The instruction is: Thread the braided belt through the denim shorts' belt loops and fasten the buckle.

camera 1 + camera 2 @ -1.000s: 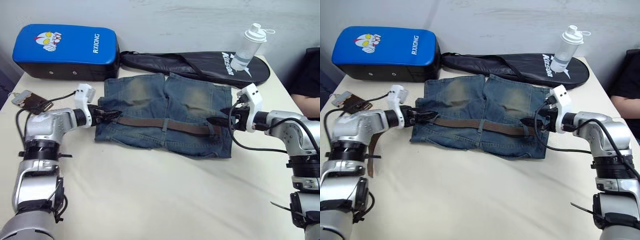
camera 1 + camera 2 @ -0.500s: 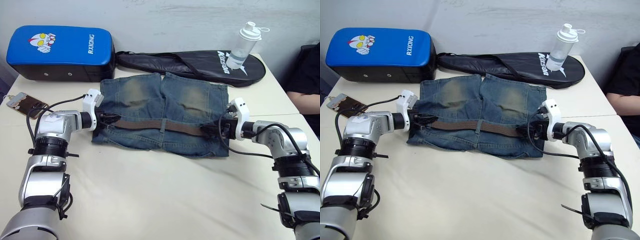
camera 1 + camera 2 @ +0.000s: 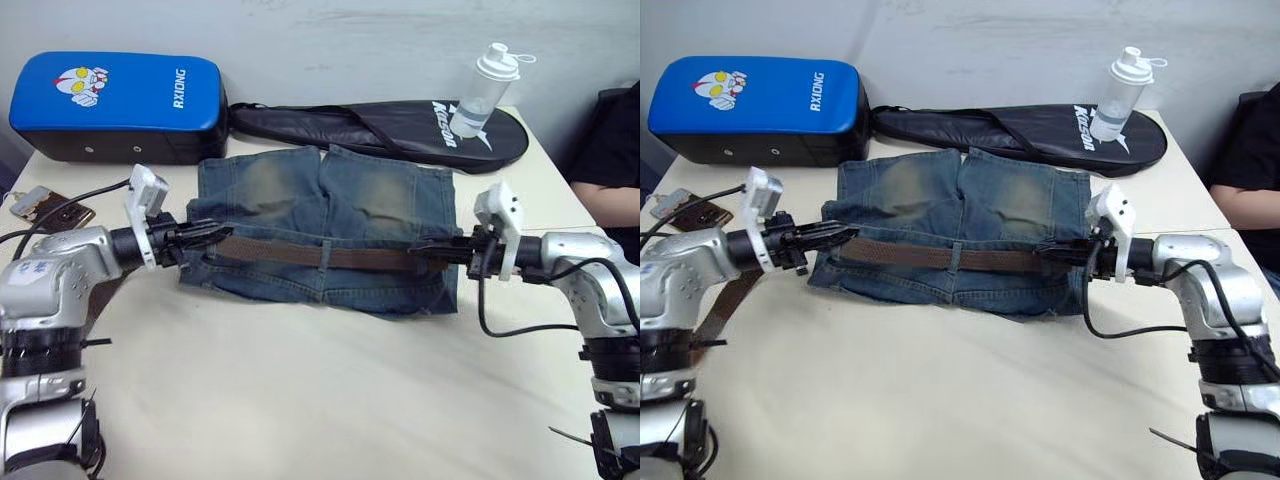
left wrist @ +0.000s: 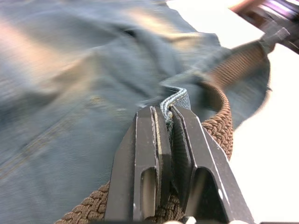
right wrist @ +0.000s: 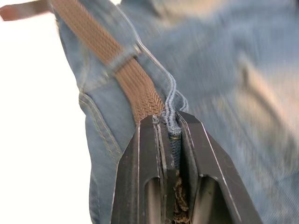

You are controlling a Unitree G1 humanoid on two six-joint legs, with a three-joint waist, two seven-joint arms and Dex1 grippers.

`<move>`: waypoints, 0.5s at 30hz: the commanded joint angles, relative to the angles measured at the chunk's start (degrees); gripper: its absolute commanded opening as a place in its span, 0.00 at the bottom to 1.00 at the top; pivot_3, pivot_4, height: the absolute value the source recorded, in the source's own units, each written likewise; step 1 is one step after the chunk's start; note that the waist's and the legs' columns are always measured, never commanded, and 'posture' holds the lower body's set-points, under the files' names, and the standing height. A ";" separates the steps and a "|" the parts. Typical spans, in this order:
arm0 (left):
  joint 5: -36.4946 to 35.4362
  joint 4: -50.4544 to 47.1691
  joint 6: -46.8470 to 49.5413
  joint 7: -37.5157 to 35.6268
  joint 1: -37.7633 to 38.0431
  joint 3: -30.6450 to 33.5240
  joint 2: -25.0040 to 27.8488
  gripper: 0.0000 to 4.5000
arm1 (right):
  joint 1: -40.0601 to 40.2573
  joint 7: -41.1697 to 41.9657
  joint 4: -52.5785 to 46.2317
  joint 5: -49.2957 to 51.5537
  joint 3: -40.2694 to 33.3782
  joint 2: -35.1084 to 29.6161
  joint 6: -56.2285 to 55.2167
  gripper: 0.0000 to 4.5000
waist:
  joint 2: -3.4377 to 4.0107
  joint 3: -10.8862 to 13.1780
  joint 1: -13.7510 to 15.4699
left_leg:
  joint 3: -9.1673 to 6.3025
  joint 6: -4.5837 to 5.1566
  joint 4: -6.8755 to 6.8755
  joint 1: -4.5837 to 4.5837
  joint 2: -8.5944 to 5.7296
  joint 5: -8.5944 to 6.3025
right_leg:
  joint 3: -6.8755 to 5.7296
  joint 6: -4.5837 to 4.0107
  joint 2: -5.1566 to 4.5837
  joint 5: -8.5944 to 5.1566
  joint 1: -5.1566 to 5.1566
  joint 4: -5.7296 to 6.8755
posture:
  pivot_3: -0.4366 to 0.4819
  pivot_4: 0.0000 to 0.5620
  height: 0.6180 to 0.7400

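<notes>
The denim shorts (image 3: 330, 195) lie flat mid-table, waistband toward me. The braided belt (image 3: 290, 254) runs along the waistband under a centre belt loop (image 3: 324, 256); another belt loop (image 5: 122, 58) crosses it in the right wrist view. A brown belt tail (image 3: 728, 297) hangs below my left forearm. My left gripper (image 3: 212, 232) is shut on a fold of denim at the waistband's left end (image 4: 174, 97). At the right end my right gripper (image 3: 422, 246) is shut on a denim fold (image 5: 172, 105), with braid against its fingers. The buckle is hidden.
A blue pad (image 3: 115, 95) lies at the back left and a black racket bag (image 3: 390, 125) with a clear bottle (image 3: 480, 90) on it behind the shorts. A small flat item (image 3: 45, 205) lies at the left edge. A person's arm (image 3: 610, 200) rests at the right.
Both grippers have gone from open to shut on the waistband's two ends. Both arms have drawn outward, and the waistband now lies stretched straighter between them.
</notes>
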 commanded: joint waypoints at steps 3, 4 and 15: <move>0.29 -12.26 -13.35 -7.40 17.11 5.65 1.93 0.00 | 19.18 0.49 -8.00 -13.88 -1.82 2.67 -42.70 0.01 | 0.00 -0.03 0.18 | -0.04 -0.14 -0.01 0.02 0.06 -0.08 | 0.04 -0.07 0.02 -0.04 0.03 -0.15 | 0.48 0.27 1.00; 4.98 -13.56 -22.03 -8.60 22.53 5.32 1.99 0.00 | 23.73 0.89 -6.43 -15.90 -3.07 3.44 -54.29 0.01 | -0.05 -0.10 0.31 | -0.07 -0.22 -0.14 0.07 0.05 -0.13 | 0.07 -0.08 -0.03 -0.06 0.10 -0.20 | 0.48 0.27 1.00; 12.23 -9.50 -48.99 -10.44 48.19 9.78 1.30 0.47 | 33.64 -2.91 28.41 -15.13 -11.75 -0.54 -99.89 0.50 | -0.10 -0.07 -0.07 | 0.22 -0.09 -0.26 1.57 0.12 -1.36 | 0.50 -0.09 -0.22 -0.37 1.37 -0.67 | 0.48 0.27 1.00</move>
